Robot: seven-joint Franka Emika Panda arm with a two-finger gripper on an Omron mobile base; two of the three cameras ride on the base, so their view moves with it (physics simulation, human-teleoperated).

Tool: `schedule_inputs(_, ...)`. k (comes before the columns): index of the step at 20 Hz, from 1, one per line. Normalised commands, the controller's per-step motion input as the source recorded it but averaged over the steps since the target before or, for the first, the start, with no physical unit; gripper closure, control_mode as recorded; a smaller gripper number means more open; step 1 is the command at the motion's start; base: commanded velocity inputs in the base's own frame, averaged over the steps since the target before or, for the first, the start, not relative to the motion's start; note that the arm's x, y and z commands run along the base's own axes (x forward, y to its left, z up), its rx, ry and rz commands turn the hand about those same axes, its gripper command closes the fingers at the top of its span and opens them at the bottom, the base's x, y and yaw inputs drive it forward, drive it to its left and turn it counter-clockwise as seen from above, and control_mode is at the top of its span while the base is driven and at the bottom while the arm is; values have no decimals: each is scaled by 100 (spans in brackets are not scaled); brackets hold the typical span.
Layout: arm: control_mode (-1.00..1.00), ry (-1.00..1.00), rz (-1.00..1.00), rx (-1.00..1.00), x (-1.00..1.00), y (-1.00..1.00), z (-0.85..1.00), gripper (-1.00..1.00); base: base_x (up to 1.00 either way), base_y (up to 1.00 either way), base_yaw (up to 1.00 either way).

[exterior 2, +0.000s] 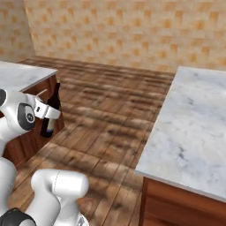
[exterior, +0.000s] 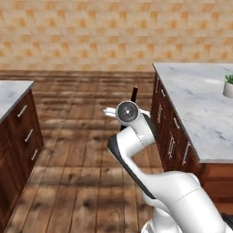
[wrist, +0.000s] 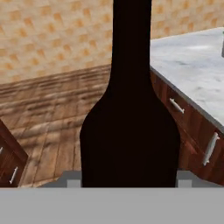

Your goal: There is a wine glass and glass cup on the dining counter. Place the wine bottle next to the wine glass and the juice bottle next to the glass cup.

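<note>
Nearest in the hand view, the wine bottle [wrist: 130, 131] is seen standing upright between the two grey fingers [wrist: 72, 178], one at each side of its broad near-black body, so the fingers are judged to be clamped on the wine bottle and it is carried clear of any desk. In the right base view the same bottle [exterior 2: 52, 115] is held at the end of the white arm, by the gripper [exterior 2: 45, 110], above the wooden floor [exterior 2: 110, 114] and just in front of the corner of the left-hand desk [exterior 2: 22, 75]. In the left base view only its dark neck [exterior: 134, 94] is visible above the arm's round joint. To the right a long marble desk [exterior: 200, 109] on a reddish-brown drawer base is seen, with a small potted plant [exterior: 228, 85] near its far right edge; whether this is the dining counter cannot be told, and no wine glass can be made out on it. Farthest away a tiled beige wall [exterior: 91, 32] closes the room. Trouble could arise in several ways: since the bottle is tall and is gripped low on its body, it could be tipped in the grip by a quick swing or a sudden stop of the base; its base could be struck against a desk edge if it is carried too low; and the glass could be toppled if the bottle is set down too close.
</note>
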Motion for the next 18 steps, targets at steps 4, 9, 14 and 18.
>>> schedule_inputs(4, 100, 0, 0, 0, 0, 0, 0, 100, 65, 69, -9)
schedule_inputs(9, 100, 0, 0, 0, 0, 0, 0, 100, 85, 48, -12)
schedule_inputs(14, 100, 0, 0, 0, 0, 0, 0, 100, 94, 27, -12)
schedule_inputs(18, 100, 0, 0, 0, 0, 0, 0, 100, 94, 22, -10)
